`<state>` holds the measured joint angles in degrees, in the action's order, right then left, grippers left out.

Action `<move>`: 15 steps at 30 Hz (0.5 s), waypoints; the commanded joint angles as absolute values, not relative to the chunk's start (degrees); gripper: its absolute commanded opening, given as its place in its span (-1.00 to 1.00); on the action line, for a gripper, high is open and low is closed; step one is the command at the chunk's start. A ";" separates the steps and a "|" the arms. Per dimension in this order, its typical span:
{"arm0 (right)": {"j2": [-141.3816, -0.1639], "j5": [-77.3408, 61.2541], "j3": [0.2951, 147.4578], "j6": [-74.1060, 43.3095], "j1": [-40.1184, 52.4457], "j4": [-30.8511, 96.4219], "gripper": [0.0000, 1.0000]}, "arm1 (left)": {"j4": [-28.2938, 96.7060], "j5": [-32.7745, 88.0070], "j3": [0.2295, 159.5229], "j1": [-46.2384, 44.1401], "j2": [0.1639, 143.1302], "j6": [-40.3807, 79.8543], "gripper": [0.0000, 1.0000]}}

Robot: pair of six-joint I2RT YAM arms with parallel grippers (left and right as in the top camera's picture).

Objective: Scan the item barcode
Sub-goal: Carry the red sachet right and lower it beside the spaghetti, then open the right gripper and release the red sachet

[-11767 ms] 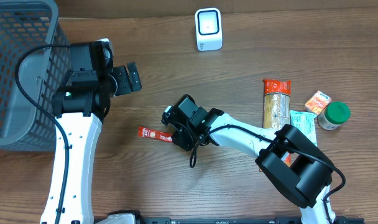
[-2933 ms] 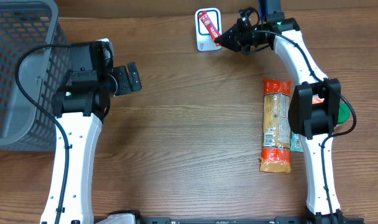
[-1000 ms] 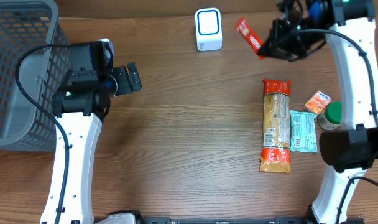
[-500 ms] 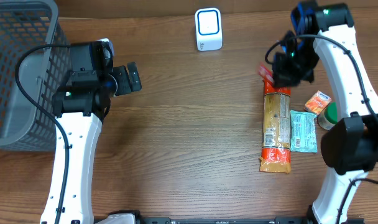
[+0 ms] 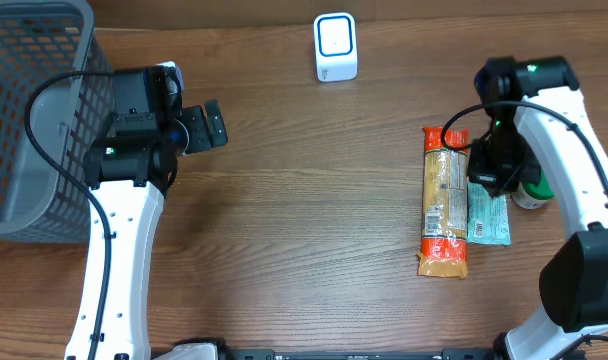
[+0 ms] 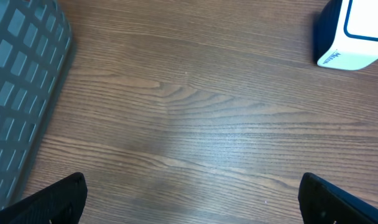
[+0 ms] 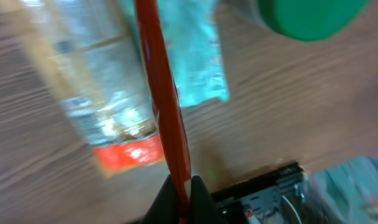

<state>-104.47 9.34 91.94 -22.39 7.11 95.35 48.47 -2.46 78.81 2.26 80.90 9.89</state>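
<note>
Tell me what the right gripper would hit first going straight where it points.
Likely the seam between the pasta bag and teal packet, with its held red sachet touching first; depth is unclear.

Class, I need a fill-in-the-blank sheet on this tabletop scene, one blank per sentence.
The right gripper is shut on a thin ____ sachet.
The left gripper stands ____, holding nothing.
The jar has a ____ lid.
The grey basket sits beside the ____ arm.
Missing words: red; open; green; left.

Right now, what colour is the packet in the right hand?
Red; the packet shows best in the right wrist view.
</note>
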 commanded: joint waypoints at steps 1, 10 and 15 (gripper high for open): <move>-104.09 15.44 88.51 -28.34 7.01 93.12 -0.93 | 48.42 -3.18 79.11 2.22 81.28 9.17 0.99; -104.09 14.94 78.81 -28.29 7.01 85.27 -0.92 | 48.42 -3.18 79.11 2.22 81.28 9.17 1.00; -104.09 13.21 78.76 -28.10 7.01 85.36 0.04 | 48.47 -3.18 79.11 2.22 81.28 9.17 0.99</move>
<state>-104.51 14.02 79.11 -27.62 7.11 85.49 48.47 -2.46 78.81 2.26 80.90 9.89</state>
